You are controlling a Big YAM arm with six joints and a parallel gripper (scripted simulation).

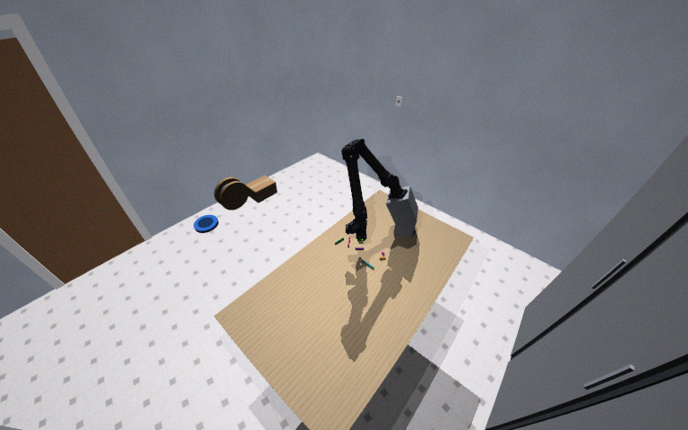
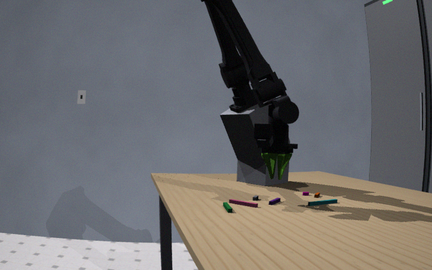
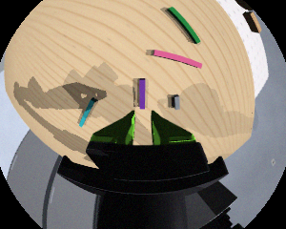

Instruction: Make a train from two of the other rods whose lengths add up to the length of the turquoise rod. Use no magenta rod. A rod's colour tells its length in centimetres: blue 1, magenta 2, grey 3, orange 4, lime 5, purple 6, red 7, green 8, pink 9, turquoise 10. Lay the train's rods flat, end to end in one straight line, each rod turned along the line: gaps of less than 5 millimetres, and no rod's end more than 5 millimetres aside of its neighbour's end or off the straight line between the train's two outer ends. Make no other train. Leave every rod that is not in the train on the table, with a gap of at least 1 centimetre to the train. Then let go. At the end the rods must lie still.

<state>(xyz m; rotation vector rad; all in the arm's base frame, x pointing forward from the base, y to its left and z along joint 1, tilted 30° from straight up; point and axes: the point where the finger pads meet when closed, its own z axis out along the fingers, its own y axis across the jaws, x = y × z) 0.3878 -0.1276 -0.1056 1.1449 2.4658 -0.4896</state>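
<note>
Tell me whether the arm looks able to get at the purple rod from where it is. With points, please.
Probably yes: the purple rod (image 1: 358,248) (image 2: 274,201) (image 3: 142,93) lies apart from its neighbours, nothing on it, and the gripper (image 2: 275,179) (image 3: 142,114) hovers nearby, seemingly empty.

blue ring, brown door, wall outlet

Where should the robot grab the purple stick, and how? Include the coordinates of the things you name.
I'd grip the purple rod (image 1: 358,248) (image 2: 274,201) (image 3: 142,93) at its middle, from straight above, one finger on each long side. It lies flat and is long and thin, so pinching across its narrow width should fit, and nothing crowds its long sides.
</note>
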